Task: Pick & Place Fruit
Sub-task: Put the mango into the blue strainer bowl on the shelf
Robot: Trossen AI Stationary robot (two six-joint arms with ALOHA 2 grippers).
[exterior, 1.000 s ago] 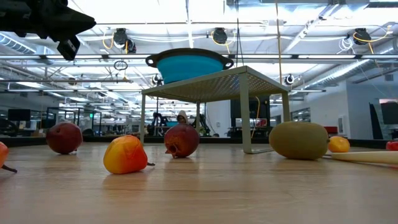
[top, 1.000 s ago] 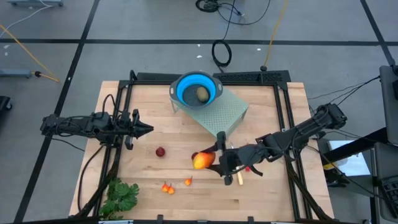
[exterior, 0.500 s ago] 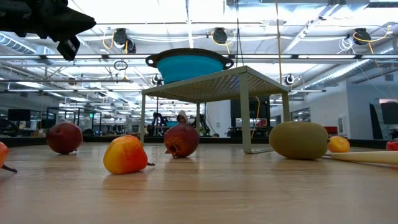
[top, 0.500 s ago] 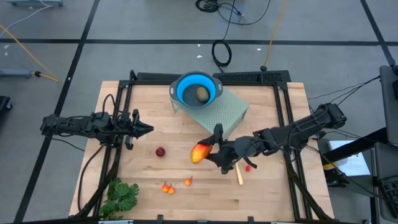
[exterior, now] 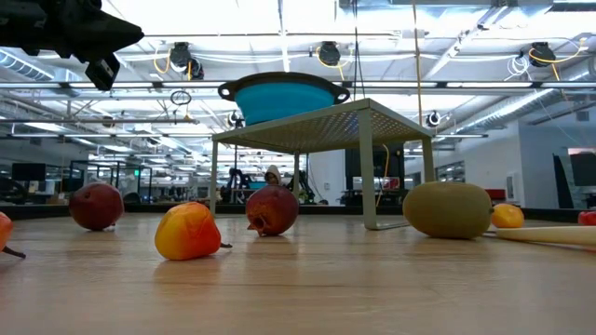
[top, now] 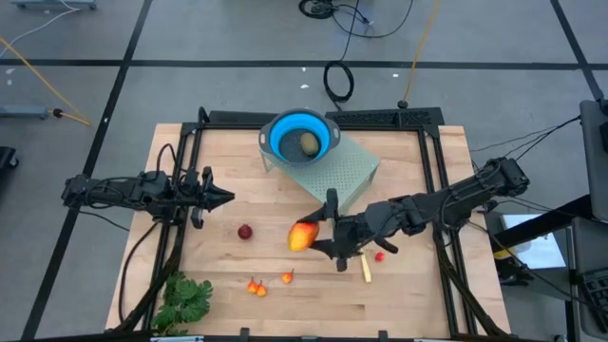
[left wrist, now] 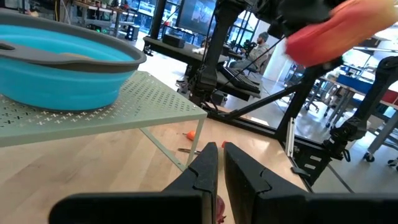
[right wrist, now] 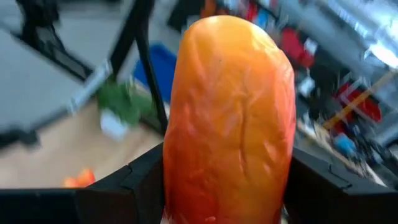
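The long orange-red fruit (right wrist: 229,124) is smooth and waxy, faintly creased, yellow-orange shading to red, with a rounded end. The right claw (top: 313,237) is clamped on it, dark fingers (right wrist: 134,183) pressed on either side, holding it above the pale wooden plank surface (top: 408,294) just near of the green stand (top: 347,171).

That stand is perforated sheet metal on thin legs. On it sits one blue collapsible bowl (top: 300,136), soft-looking with a grey rim, holding one olive-brown oval (top: 310,143).

On the surface: one dark red ball (top: 245,232) left of the held fruit, three tiny orange-red bits (top: 257,286) at the near side, one small red piece (top: 379,256) beside the yellow knife handle (top: 366,270), and one crinkly leafy green bunch (top: 183,299) in the near left corner. The low view shows two matte dark red balls (exterior: 96,206), three glossy orange-yellow pieces (exterior: 189,231) and one fuzzy olive-brown oval (exterior: 448,209).

The left claw (top: 226,199) waits over the left side, its slim dark fingers (left wrist: 205,171) together on nothing.
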